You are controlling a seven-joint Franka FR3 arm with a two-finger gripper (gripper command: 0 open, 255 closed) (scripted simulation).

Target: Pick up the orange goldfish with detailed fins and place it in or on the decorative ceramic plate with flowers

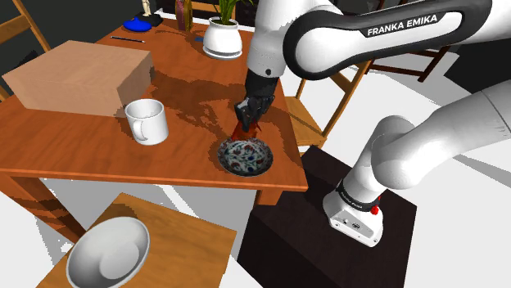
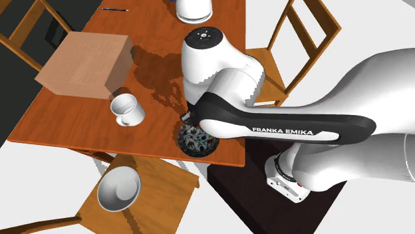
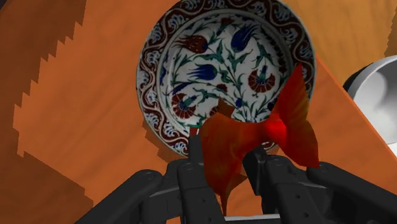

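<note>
My black gripper (image 1: 248, 123) hangs just above the far edge of the flowered plate (image 1: 245, 155), shut on the orange-red goldfish (image 1: 242, 132). In the wrist view the goldfish (image 3: 254, 143) is clasped between the fingers (image 3: 191, 167), its tail fin spreading out past them. Beneath it lies the plate (image 3: 216, 57), white with blue and red flowers and a patterned rim. The plate (image 2: 194, 141) rests near the table's front edge, partly hidden by the arm in the second exterior view.
On the wooden table (image 1: 74, 151) stand a white mug (image 1: 147, 121), a cardboard box (image 1: 78, 75) and a white plant pot (image 1: 222, 37). A grey bowl (image 1: 108, 254) sits on a chair in front. The dark stand (image 1: 327, 237) adjoins the table corner.
</note>
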